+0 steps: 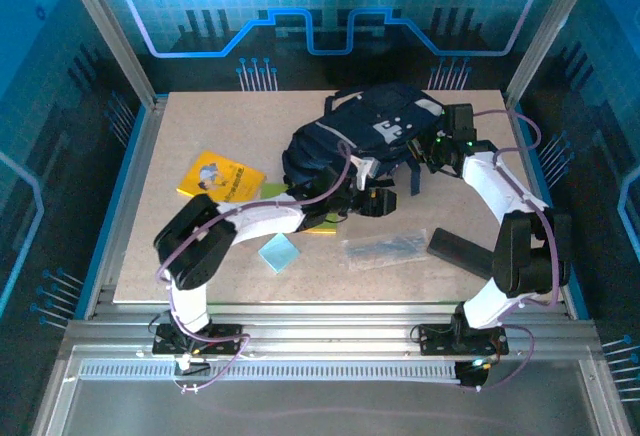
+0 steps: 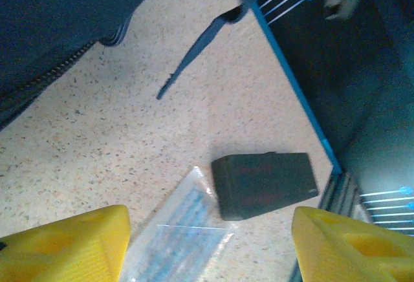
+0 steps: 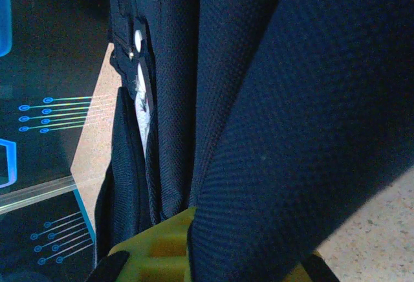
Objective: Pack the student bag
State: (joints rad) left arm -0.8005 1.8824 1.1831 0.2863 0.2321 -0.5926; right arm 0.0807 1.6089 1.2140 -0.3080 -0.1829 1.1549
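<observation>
Wide left jaws, holding nothing, above a clear pouch [image 2: 171, 237] and black case [image 2: 262, 185]. The bag [image 1: 365, 136] at the counter's [image 1: 200, 126] back middle. Shut right jaws pinching its cloth. Might slip off under a hard tug, flopping the bag shut.

The student bag [image 3: 291, 133] smothers all but a yellow sliver of the fingers [image 3: 158, 246] of my right gripper [image 1: 438, 154], while my left arm [image 1: 265, 218] covers most of a yellowish flat thing [image 1: 322, 229] I can't identify.

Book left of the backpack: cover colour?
The book is yellow with a pale illustration; top external view shows it best.
</observation>
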